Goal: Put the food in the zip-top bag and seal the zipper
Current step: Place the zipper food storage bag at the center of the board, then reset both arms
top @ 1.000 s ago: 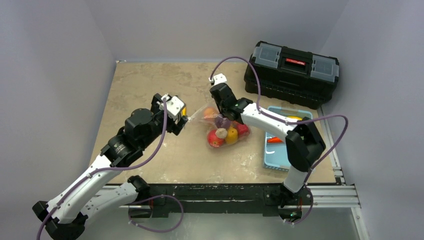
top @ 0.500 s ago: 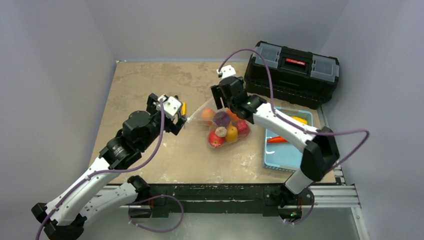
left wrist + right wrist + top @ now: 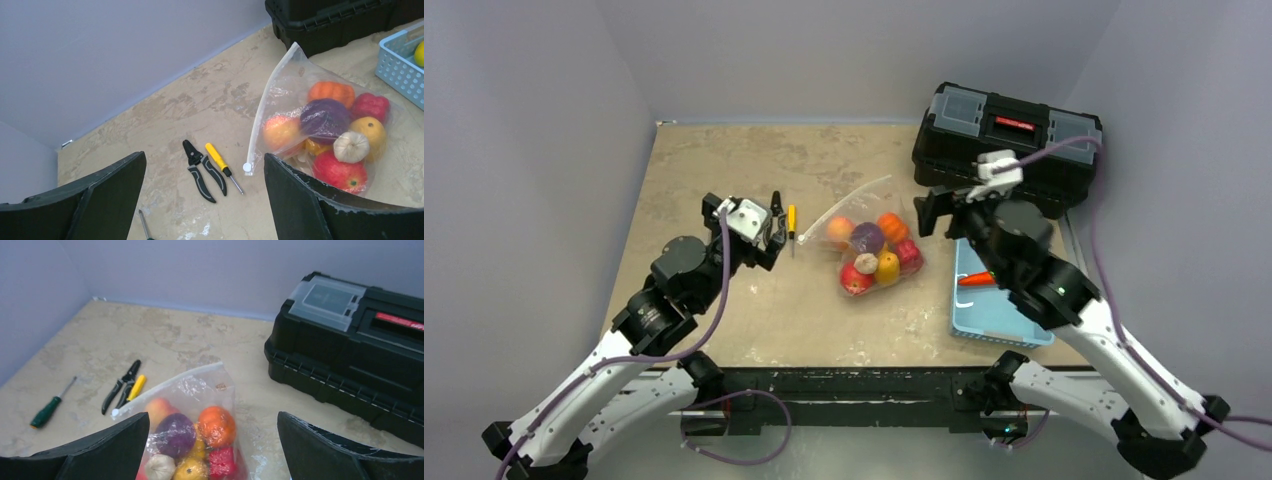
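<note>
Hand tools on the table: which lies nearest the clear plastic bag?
The yellow-handled screwdriver, beside the clear zip-top bag; the black-handled pliers lie just beyond it, the green-handled screwdriver farthest.

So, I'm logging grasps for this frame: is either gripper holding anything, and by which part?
Nothing is held. The left gripper and right gripper both stand open, clear of the zip-top bag lying with the food inside.

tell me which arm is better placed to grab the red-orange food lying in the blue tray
Probably right. The right hand, open, hovers beside the blue tray holding the red-orange food. The left hand, also open, sits beyond the zip-top bag and would have to reach over it.
</note>
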Motion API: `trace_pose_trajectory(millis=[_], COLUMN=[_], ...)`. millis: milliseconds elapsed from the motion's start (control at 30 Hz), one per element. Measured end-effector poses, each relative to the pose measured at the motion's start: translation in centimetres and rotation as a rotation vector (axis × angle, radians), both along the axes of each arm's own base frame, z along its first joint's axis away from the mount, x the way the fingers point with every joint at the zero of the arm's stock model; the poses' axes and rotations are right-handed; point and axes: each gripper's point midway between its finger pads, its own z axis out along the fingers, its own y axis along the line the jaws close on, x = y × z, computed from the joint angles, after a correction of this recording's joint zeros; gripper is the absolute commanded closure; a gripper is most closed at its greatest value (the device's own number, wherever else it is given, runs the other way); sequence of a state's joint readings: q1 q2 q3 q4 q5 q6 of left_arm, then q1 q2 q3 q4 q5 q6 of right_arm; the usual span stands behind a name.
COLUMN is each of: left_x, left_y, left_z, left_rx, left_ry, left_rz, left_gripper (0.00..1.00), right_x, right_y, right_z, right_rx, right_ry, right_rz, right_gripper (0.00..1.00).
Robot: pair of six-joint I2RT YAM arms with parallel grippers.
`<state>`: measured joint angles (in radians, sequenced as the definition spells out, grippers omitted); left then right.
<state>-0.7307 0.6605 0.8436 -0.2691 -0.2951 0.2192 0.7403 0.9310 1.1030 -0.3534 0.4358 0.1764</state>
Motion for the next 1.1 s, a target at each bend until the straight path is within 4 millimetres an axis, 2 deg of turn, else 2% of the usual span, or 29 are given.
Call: trace_pose_trajectory(millis=[133,267,333,400,533,633,800,1100], left_x=[-0.5,-1.7,-2.7,-3.8,-6.8,-8.6,-10.0,-10.9], left_y=[0.7,1.7,2.5,3.3,5.7,7.1,8.3,9.2], left_z=[1.0,2.5,3.7,5.1,8.5,9.8,9.4,8.3], left_rx=[-0.051,-0.153,-0.229,-0.307,-0.484,-0.575,-0.631,-0.652], left_ry=[-0.026,-0.033,-0.032,-0.038,-0.082,-0.098,-0.072,-0.041], left_rz=[0.02,0.04,0.049,0.051,0.039,0.029,0.035,0.051], left_gripper=[0.12,0.11,0.1,0.09,0.09,0.09,0.09,0.09], right_x=[-3.8,-6.8,-7.7,-8.1,-8.3,-8.6,-9.4,-10.5], right_y=[-3.7,-7.4,-8.8,-9.8,-10.7,-11.3,-12.3,-13.2], right_z=[4.4,7.4,8.3,8.7,8.2,7.9,8.5,9.5], right_rx=[0.11,0.199,0.221,0.228,0.21,0.204,0.224,0.268], right_ry=[-0.122,-0.211,-0.229,-0.234,-0.214,-0.209,-0.229,-0.262], right_rz=[-0.012,-0.058,-0.085,-0.116,-0.153,-0.17,-0.182,-0.18], right_gripper=[0.01,0.01,0.01,0.01,0.01,0.01,0.01,0.01])
